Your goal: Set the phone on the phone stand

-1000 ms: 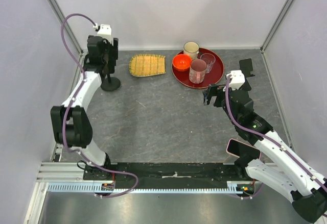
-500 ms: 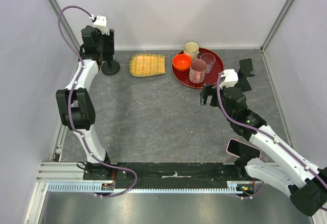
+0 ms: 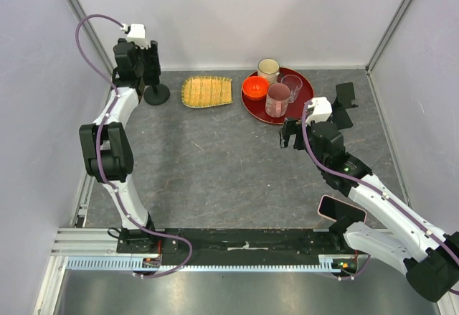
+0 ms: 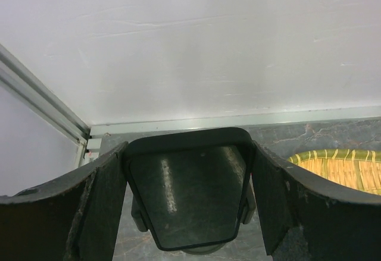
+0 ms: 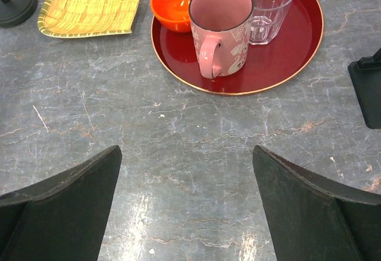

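A grey stone-patterned table (image 3: 215,164) is seen enclosed by pale walls. The left arm (image 3: 107,143) is stretched to the far left corner, and the right arm (image 3: 380,207) is reached over the right middle of the table. A round red tray (image 3: 305,101) is set at the far edge, right of centre, and a yellow woven dish (image 3: 206,90) is laid just left of it. The phone (image 3: 337,206), dark with a pink rim, is found flat at the near right, partly under the right arm and well apart from the stand. A black object (image 3: 346,94) is placed just right of the tray; what it is cannot be told. The left gripper (image 4: 187,213) is closed on the plate of the stand (image 4: 184,178), both fingers pressed to its sides; the disc base is seen by the far wall, near the dish, though whether it touches the table cannot be told. The right gripper (image 5: 187,213) is spread wide and empty, above bare table near the tray. On the tray a pink mug (image 5: 223,53), an orange bowl (image 5: 172,2), a glass (image 5: 268,5) and a cream cup (image 3: 269,67) are gathered close together.
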Motion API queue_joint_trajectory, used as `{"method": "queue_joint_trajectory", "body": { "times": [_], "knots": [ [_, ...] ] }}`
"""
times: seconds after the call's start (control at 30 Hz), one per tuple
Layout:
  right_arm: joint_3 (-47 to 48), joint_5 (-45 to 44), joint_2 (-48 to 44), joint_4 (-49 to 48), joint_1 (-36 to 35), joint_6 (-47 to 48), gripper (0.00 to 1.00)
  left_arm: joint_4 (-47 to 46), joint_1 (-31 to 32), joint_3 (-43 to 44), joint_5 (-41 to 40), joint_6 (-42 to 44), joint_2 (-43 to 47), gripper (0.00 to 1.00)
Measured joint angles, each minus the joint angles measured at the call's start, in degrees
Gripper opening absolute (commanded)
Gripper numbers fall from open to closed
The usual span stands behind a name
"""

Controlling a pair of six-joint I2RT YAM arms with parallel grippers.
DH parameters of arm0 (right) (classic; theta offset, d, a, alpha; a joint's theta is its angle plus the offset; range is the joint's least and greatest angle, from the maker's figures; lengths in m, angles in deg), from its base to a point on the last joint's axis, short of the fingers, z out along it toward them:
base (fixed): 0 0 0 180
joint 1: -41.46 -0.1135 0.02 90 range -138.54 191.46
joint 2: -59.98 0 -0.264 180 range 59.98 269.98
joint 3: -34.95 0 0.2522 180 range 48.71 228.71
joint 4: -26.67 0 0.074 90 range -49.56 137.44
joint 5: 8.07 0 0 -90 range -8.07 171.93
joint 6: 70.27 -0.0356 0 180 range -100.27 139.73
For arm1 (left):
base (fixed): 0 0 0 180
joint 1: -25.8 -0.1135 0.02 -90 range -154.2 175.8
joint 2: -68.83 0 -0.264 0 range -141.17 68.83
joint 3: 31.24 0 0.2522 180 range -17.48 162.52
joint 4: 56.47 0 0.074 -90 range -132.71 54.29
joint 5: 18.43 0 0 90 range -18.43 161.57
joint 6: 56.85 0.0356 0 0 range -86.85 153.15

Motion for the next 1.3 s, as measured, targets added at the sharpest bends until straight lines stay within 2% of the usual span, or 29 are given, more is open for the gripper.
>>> {"method": "queue_joint_trajectory", "body": {
  "times": [0.27, 0.57, 0.8, 0.97, 1.27, 1.3],
  "knots": [
    [0.0, 0.46, -0.04, -0.17, 0.0, -0.02, 0.98, -6.36, -0.33, -8.59, -1.46, -3.45, 4.17, 0.02],
    [0.0, 0.63, -0.26, -0.2, 0.0, -0.2, 0.98, -12.48, -1.03, -12.46, -1.11, -7.91, 4.9, 0.02],
    [0.0, 0.7, -0.26, -0.2, 0.0, -0.22, 0.98, -13.6, -1.55, -13.07, 0.24, -8.9, 4.98, 0.02],
    [0.0, 0.83, -0.26, -0.2, 0.0, -0.22, 0.98, -13.31, -1.64, -13.07, 2.73, -6.08, 4.98, 0.02],
    [0.0, 0.87, -0.22, -0.2, 0.0, -0.22, 0.98, -10.64, -2.64, -11.87, 13.16, 1.99, 4.98, 0.02],
    [0.0, 0.92, -0.2, -0.2, 0.0, -0.22, 0.98, -10.64, -2.82, -11.87, 13.75, 2.12, 4.98, 0.05]
  ]
}}
